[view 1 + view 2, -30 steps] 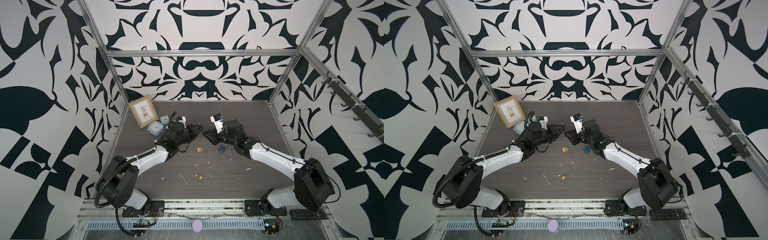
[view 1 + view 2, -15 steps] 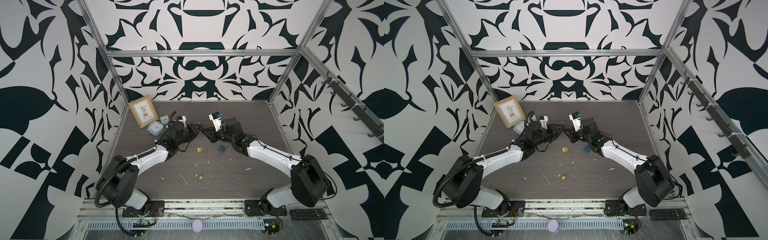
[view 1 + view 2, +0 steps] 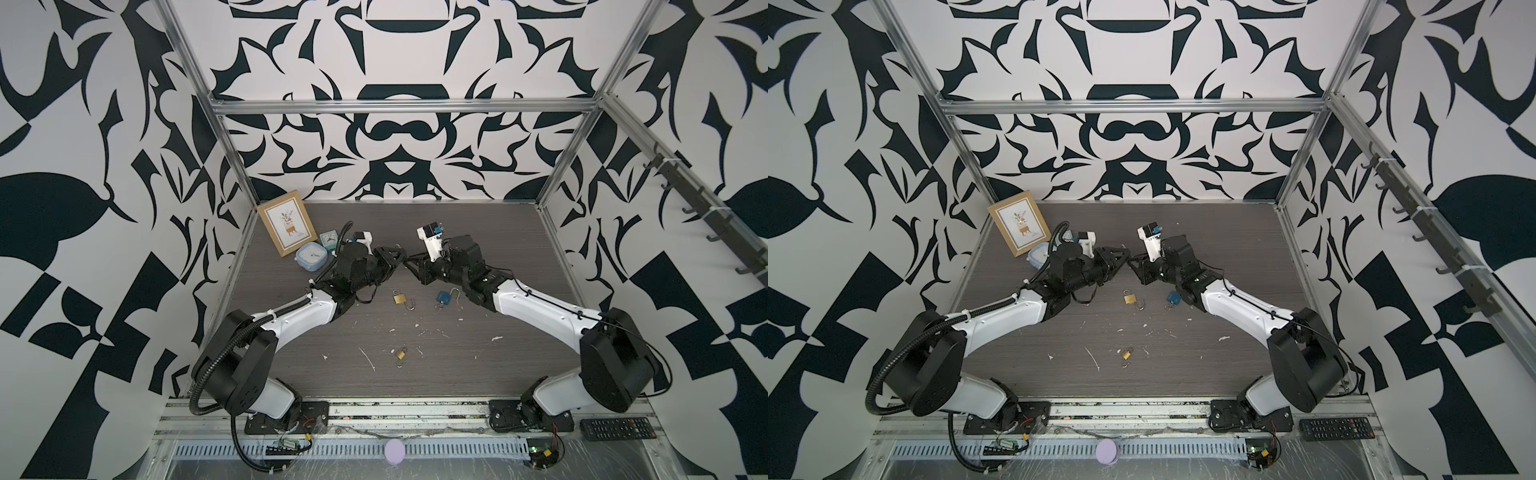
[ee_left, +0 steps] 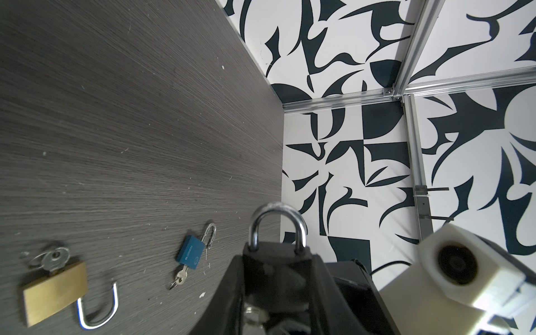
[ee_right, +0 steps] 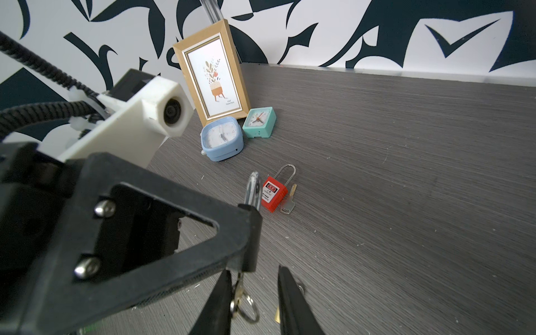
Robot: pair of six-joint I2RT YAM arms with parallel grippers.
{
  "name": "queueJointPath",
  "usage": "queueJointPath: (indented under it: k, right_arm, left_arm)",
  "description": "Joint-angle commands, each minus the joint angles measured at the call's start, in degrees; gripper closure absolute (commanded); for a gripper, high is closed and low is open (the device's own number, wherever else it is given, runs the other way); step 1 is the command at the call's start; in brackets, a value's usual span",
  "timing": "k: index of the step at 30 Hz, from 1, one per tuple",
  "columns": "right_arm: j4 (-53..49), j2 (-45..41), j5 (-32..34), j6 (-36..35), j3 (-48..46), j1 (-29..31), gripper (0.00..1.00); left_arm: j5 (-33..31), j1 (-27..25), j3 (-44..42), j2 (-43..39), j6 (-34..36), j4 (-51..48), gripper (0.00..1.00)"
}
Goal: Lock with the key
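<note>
Two robot arms meet nose to nose above a dark wood-grain table (image 3: 498, 257), partway through locking a padlock with its key. By the back left wall stand a picture frame (image 3: 286, 222), a blue clock (image 3: 311, 257) and a teal clock (image 3: 329, 239). Four spare locks lie unhandled on the table: a brass padlock (image 3: 400, 298) with its shackle swung open, a blue padlock (image 3: 444, 297) with a key in it, a small brass padlock (image 3: 400, 354) nearer the arm bases, and a red padlock (image 5: 271, 193) with a key beside it. The left gripper (image 3: 395, 261) is clamped on the held padlock (image 4: 275, 206), lifted clear of the table. The lock's steel shackle pokes out beyond the jaws, and both legs seem seated, though the jaws hide the joint. The right gripper (image 5: 253, 277) faces it with jaws parted, straddling the key (image 5: 237, 291) that hangs from the lock's underside with its ring (image 5: 250, 308). The key sits close against one finger but is not pinched. Pick-up and key insertion look done. What seems left is gripping the key, turning it and confirming the shackle holds. Whether any turn has been made cannot be told.
</note>
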Motion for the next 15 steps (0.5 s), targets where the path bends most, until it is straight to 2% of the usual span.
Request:
queueJointPath:
  k: [1,15]
  right_arm:
    - [1.12,-0.67,1.02,-0.70,2.85,0.12,0.72]
    - [0.78,1.18,0.27,-0.22,3.86,0.18,0.78]
  left_arm:
    - [0.50,0.27,1.73,0.30,-0.45,1.17,1.00]
    - [0.78,0.24,1.86,0.52,-0.51,1.26,1.00]
